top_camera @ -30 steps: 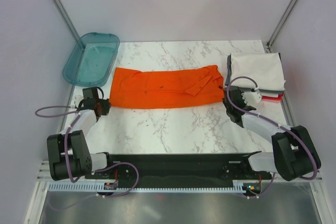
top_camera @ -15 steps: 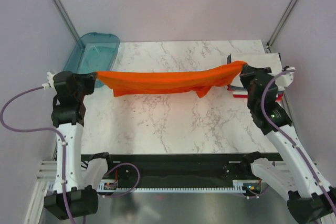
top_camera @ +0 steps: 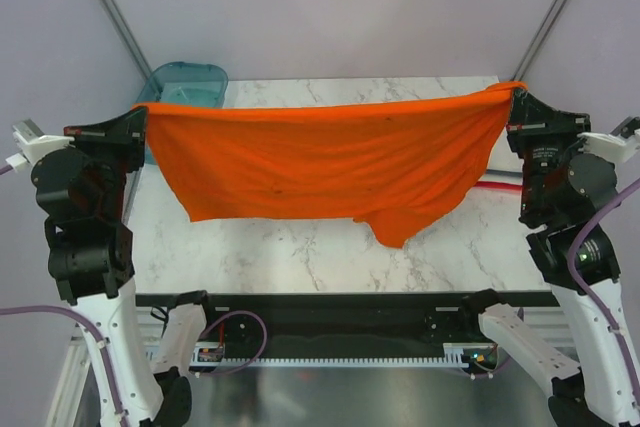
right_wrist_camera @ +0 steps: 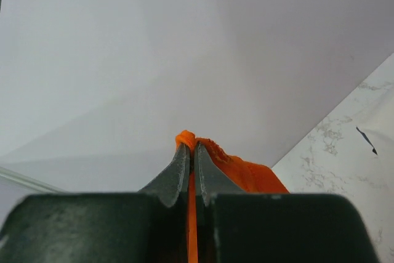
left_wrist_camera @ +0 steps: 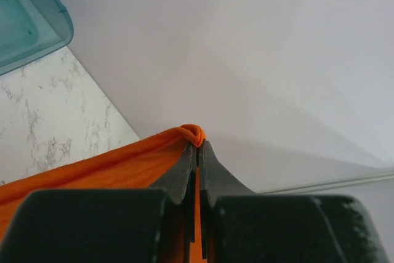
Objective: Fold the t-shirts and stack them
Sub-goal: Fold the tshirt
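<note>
Orange t-shirt (top_camera: 330, 162) was held up in the air above the marble table (top_camera: 300, 247), stretched wide between the two arms. Its top edge was pulled into a nearly straight line from one side of the overhead view to the other. The rest of the cloth hung down in a loose sheet, and one lower corner drooped further than the rest, right of the middle.

The left gripper (top_camera: 140, 119) was clamped on the left top corner of the orange t-shirt. In the left wrist view the fingers of this gripper (left_wrist_camera: 198, 146) were seen pressed together, with a small bunch of orange cloth (left_wrist_camera: 111, 167) pinched at their tips.

The right gripper (top_camera: 515, 97) was clamped on the right top corner. In the right wrist view its fingers (right_wrist_camera: 191, 149) were likewise closed tight on a fold of the orange cloth (right_wrist_camera: 246, 173).

A teal tray (top_camera: 185, 75) was seen at the far left corner of the table, partly hidden behind the shirt's top edge. Only a thin white and red edge of the folded shirts (top_camera: 500, 187) was visible, at the table's right side, just beside the right arm.
</note>
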`<move>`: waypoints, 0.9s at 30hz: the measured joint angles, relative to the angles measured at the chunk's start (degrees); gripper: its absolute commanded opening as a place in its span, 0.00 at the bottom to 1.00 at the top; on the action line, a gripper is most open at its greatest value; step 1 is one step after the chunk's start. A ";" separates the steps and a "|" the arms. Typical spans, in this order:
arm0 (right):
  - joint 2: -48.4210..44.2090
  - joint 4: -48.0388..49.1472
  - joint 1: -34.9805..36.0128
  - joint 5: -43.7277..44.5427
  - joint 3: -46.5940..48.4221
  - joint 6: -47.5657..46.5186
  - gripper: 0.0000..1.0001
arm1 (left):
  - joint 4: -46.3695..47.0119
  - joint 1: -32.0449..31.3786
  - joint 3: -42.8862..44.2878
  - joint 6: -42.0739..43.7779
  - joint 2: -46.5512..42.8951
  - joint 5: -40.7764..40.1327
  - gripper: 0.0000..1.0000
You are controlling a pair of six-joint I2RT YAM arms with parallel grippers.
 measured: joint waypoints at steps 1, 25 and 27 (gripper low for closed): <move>0.76 -0.02 0.00 0.00 0.66 -0.11 0.00 | 0.04 0.00 0.28 0.00 0.57 -0.11 0.02; 56.70 4.61 -17.22 -29.11 37.99 7.19 0.00 | 10.80 0.07 28.44 -1.09 54.10 7.91 0.02; 59.89 6.23 -18.53 -33.16 43.21 8.24 0.00 | 13.03 0.24 33.68 -1.22 57.53 9.27 0.02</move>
